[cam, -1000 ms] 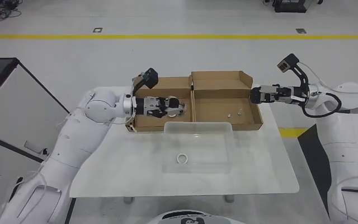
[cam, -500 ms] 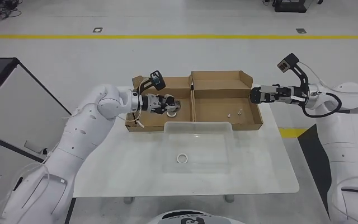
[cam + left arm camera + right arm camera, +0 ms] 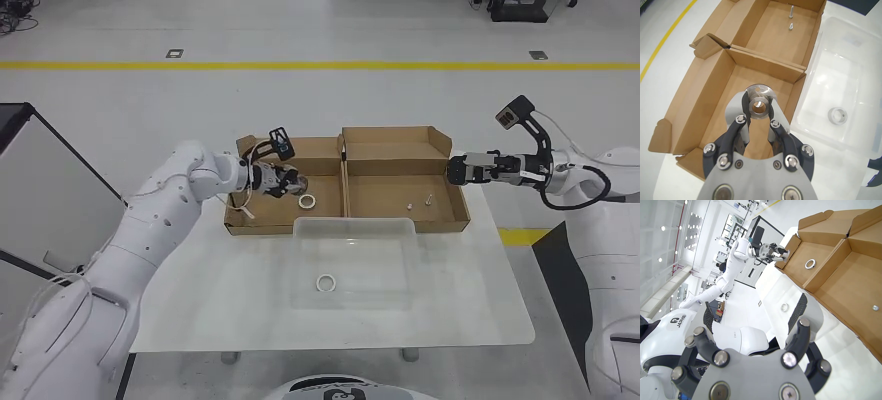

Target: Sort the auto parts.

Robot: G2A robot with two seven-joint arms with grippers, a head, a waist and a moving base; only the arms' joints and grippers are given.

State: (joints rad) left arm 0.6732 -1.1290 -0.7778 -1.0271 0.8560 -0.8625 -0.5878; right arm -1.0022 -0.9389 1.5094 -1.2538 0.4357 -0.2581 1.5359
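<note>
The left gripper holds a metal part over the left box.

A bit left of the middle of the top view, the left gripper [image 3: 292, 181] has its jaws clamped on a shiny metal part [image 3: 762, 90] with a flat rim, above the left cardboard box [image 3: 320, 155]. A silver ring [image 3: 308, 202] lies on that box's floor, near it. Two small bolts [image 3: 425, 198] lie in the right cardboard box [image 3: 385, 195]. Another ring [image 3: 325, 283] sits in the clear bin [image 3: 355, 226], lower in the frame. At the right, the right gripper [image 3: 458, 169] hangs by the right box's wall, jaws wide apart.
</note>
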